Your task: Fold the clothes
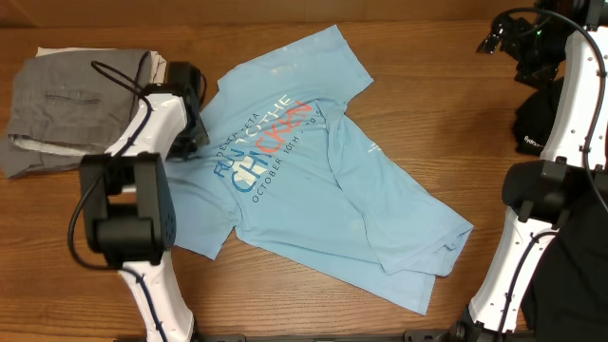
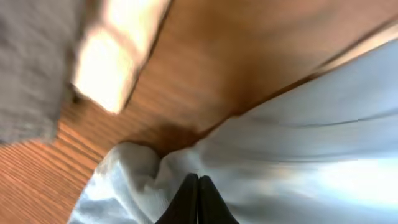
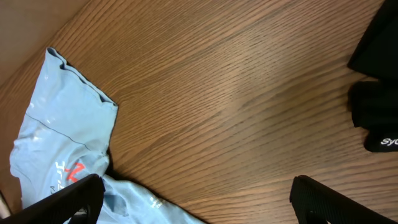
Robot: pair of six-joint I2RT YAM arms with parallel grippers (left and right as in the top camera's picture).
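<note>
Left tool [image 2: 198, 182] pinched shut on T-shirt [image 1: 323, 180] edge; right tool [image 3: 198, 186] spread wide above table [image 3: 249, 93].

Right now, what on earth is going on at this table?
Two robot arms are folding a light blue T-shirt lying rumpled on the table. The left gripper is pinched shut on the shirt's edge near the grey trousers. The right gripper hangs open over bare wood, holding nothing.

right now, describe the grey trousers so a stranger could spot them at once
On the wooden table, look to the upper left of the overhead view. There, left of the light blue T-shirt, lie the grey trousers, folded. They alone are grey and carry no lettering.
</note>
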